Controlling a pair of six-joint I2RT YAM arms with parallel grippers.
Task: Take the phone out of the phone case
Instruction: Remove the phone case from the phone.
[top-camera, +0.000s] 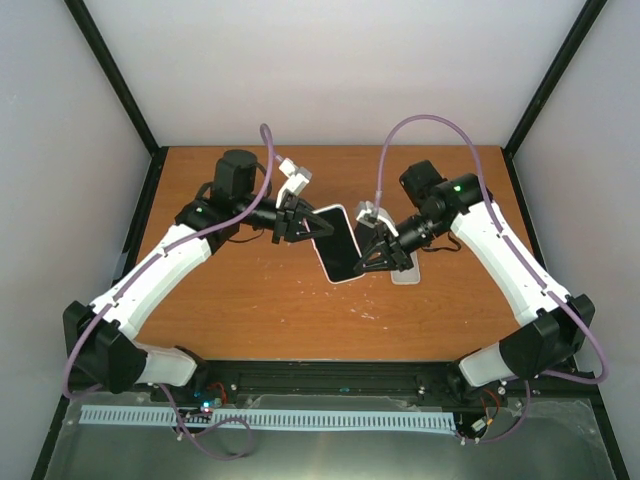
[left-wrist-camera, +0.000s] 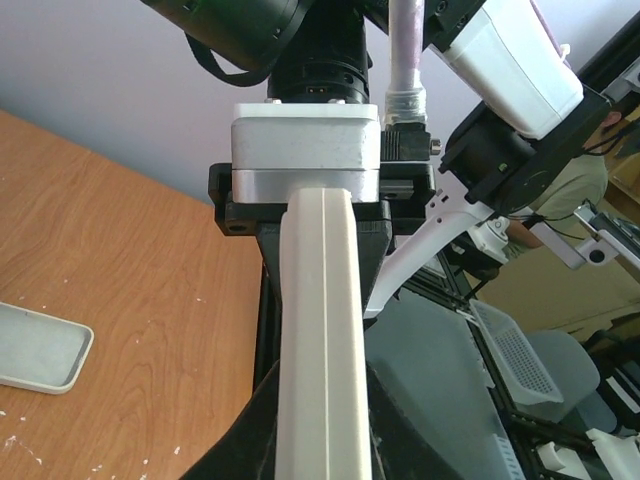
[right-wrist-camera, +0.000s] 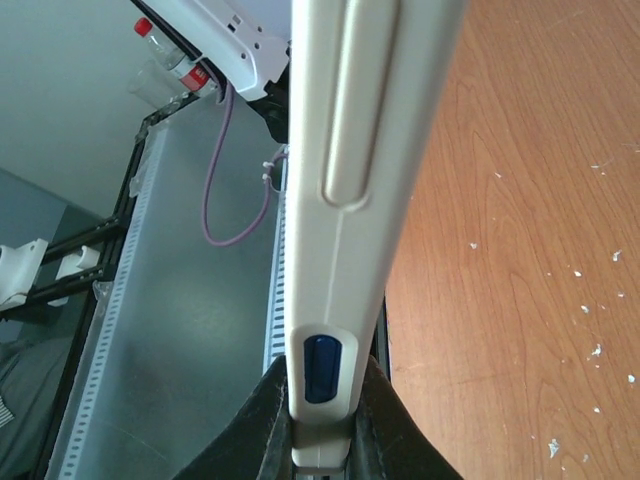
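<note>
My left pincer is closed tight on the far left corner of the phone. My right pincer is clamped on its near right edge, so both hold it at once. Below them is the wooden table. I see the phone lifted off it, between the two arms, dark face up. The pale case lies flat on the wood, partly hidden under the right pincer and apart from the phone.
</note>
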